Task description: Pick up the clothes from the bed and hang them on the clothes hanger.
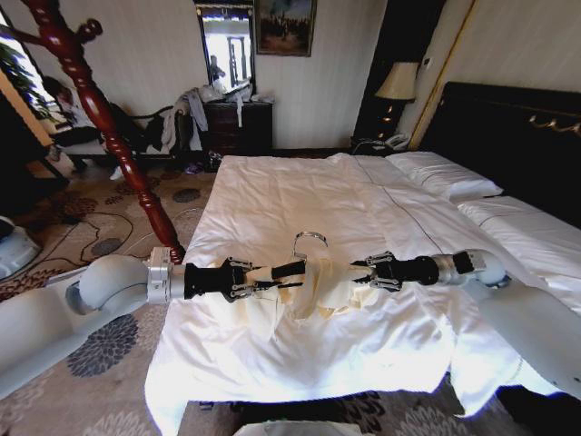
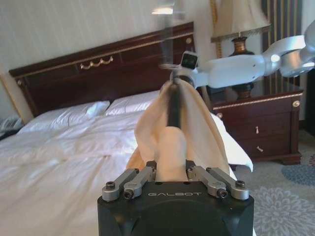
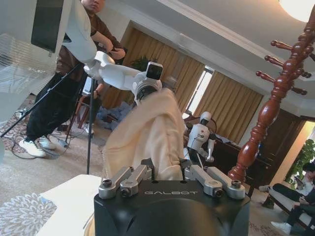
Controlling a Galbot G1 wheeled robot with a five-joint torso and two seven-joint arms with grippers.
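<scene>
Head view: left gripper (image 1: 265, 285) and right gripper (image 1: 359, 265) face each other above the bed (image 1: 272, 195), the clothes hanger (image 1: 292, 267) and the cream clothes (image 1: 331, 286) held between them. Hanger's long axis runs from one gripper to the other, its silver hook pointing up. Left fingers appear clenched on the dark hanger arm; right fingers appear clenched on the cloth at the far end. Garment bunches around the hanger, its lower folds hanging down to the duvet. Wooden coat stand (image 1: 95, 109) rises to the robot's left, well apart.

Left wrist view: left gripper (image 2: 173, 169) closed on a fold of clothes (image 2: 194, 123) and the hanger (image 2: 173, 105) running straight away from it; right gripper (image 2: 184, 73) at the far end. Headboard (image 2: 98, 73) and nightstand (image 2: 256, 120) behind.

Right wrist view: right gripper (image 3: 166, 169) clamped on clothes (image 3: 147, 132); left gripper (image 3: 147, 88) beyond. Coat stand (image 3: 268, 108) to one side. Only the hanger and clothes are between the grippers.
</scene>
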